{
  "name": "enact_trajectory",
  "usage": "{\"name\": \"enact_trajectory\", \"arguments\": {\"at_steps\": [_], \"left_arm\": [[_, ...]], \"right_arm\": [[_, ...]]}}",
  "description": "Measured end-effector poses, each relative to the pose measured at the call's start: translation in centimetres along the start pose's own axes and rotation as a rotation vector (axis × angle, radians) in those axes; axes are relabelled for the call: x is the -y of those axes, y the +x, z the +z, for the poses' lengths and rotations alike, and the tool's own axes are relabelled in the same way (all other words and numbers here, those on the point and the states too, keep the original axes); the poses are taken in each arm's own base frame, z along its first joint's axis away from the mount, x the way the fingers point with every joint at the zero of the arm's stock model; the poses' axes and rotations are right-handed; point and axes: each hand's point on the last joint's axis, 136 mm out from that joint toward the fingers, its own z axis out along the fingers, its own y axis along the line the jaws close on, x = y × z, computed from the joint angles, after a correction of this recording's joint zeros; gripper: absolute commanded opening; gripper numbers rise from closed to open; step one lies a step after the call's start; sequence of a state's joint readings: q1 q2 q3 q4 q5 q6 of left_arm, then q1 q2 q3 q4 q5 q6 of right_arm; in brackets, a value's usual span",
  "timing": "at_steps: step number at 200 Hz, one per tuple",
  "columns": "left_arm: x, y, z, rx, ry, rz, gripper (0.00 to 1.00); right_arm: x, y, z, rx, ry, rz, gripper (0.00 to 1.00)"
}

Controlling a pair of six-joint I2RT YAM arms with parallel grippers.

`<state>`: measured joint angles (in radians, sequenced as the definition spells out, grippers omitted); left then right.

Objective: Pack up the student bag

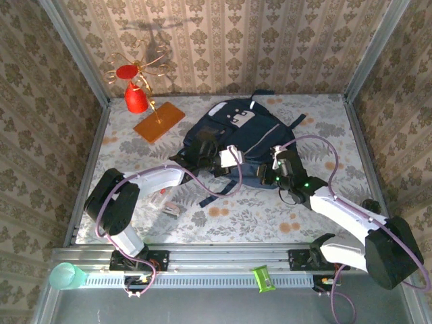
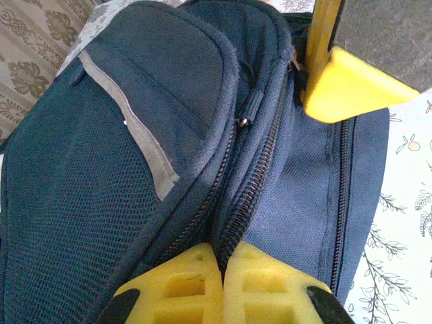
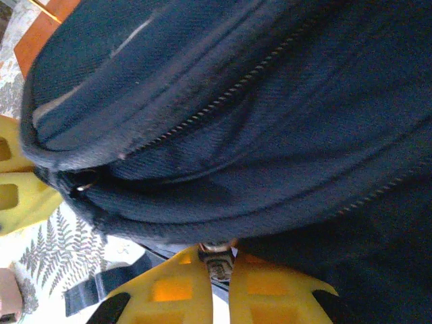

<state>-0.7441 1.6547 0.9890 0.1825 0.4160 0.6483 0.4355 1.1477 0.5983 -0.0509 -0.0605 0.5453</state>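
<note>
**One bag at mid-bench, both claws closed on its near end.**

The bag (image 1: pixel 237 131) lies flat at the middle of the bench, nearer the far edge, with its near end between the two claws. The left claw (image 2: pixel 221 263) is pressed together on the bag's zip seam at its near-left. The right claw (image 3: pixel 214 255) pinches one small metal zip pull (image 3: pixel 217 270) at the bag's near-right. The claws are close to each other with the bag's edge between them. What is inside the bag cannot be seen. Toward the far-left corner, one red lamp shade hangs from a gold stand on one orange board (image 1: pixel 159 122). One small clear packet (image 1: pixel 166 203) lies near the left arm. One green cup (image 1: pixel 65 275) sits at the near-left corner, and I cannot tell what it holds.
</note>
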Motion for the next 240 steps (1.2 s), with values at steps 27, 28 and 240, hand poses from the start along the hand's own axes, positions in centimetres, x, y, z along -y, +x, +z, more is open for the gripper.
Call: {"name": "enact_trajectory", "arguments": {"at_steps": [27,28,240], "left_arm": [[-0.3,0.2,-0.2,0.004,-0.003,0.004,0.00],[-0.4,0.2,-0.2,0.004,-0.004,0.004,0.00],[-2.4,3.0,-0.8,-0.054,-0.036,0.021,0.00]], "right_arm": [[2.4,-0.1,-0.3,-0.034,0.038,0.035,0.00],[2.6,-0.1,-0.3,-0.035,0.045,0.038,0.00],[-4.0,1.0,1.6,-0.102,-0.172,-0.048,0.41]]}}
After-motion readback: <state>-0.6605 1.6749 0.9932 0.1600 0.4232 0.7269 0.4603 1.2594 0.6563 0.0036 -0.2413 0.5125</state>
